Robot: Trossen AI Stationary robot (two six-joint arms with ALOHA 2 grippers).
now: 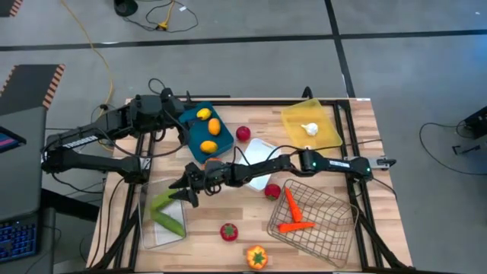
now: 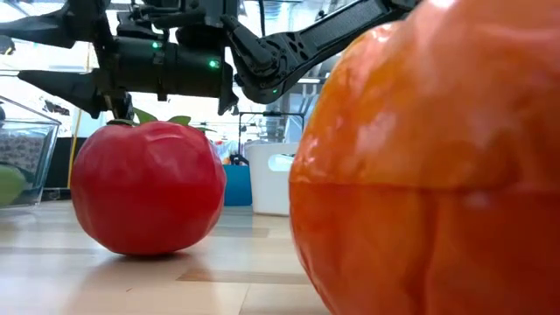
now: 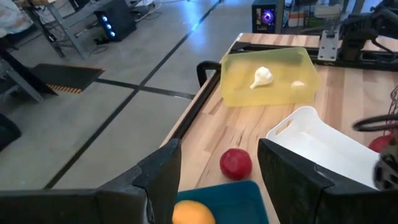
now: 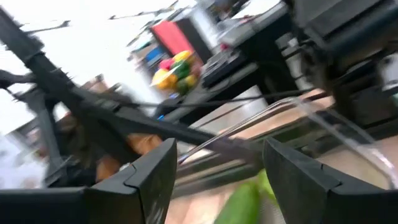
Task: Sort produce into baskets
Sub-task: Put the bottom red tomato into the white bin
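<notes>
My right gripper (image 1: 183,196) reaches across the table and hovers open at the far end of the clear bin (image 1: 152,232). Two green cucumbers (image 1: 169,217) lie in the bin. In the right wrist view one cucumber (image 4: 242,202) shows just beyond the gap of my right gripper (image 4: 214,180), apart from the fingers. My left gripper (image 1: 181,128) waits open over the teal tray (image 1: 195,135), which holds yellow and orange citrus (image 1: 214,125). Nothing sits between the fingers of my left gripper (image 3: 217,180).
The yellow tray (image 1: 293,122) holds white garlic (image 1: 309,129). The white tray (image 1: 262,148) lies under my right arm. Two carrots (image 1: 293,209) lie in the wire basket (image 1: 323,228). Loose tomatoes (image 1: 243,134) (image 1: 272,191) (image 1: 229,231) and a pepper (image 1: 257,256) sit on the table.
</notes>
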